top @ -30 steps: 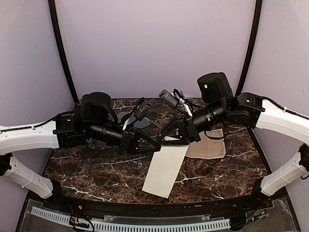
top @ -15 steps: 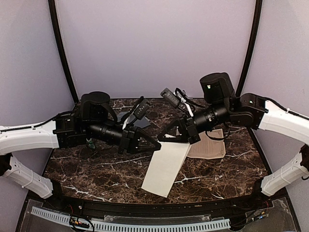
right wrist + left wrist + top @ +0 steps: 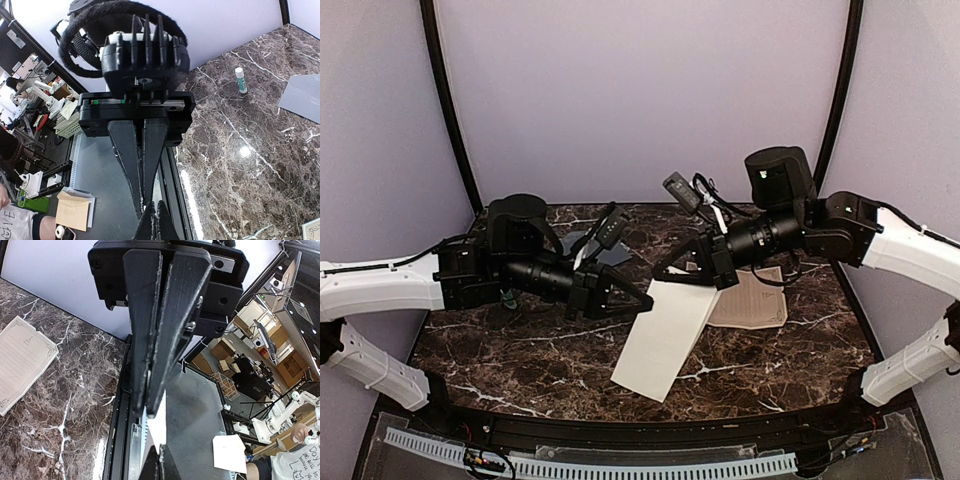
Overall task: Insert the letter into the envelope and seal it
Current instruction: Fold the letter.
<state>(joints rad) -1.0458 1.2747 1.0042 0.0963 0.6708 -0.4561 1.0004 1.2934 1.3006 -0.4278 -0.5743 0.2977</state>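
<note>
Letter (image 3: 758, 310): flat on table (image 3: 520, 350), right side, untouched. Envelope (image 3: 302, 97): flat at rear, well apart. Left tool (image 3: 147, 412) and right tool (image 3: 148, 207): both pressed together, apparently pinching a raised pale sheet (image 3: 665, 340). Handling: keep both pinches level; lower gently.

envelope (image 3: 302, 97): cut by right edge | letter (image 3: 760, 305): partly behind right arm (image 3: 880, 235)

Over the dark marble desk (image 3: 510, 350) the left fingers (image 3: 638, 299), closed, pinch the top corner of a pale paper (image 3: 665, 340) slanting down toward the near edge. The right fingers (image 3: 666, 271), also closed, point just above it. The letter (image 3: 757, 305) lies flat beneath the right arm.
</note>
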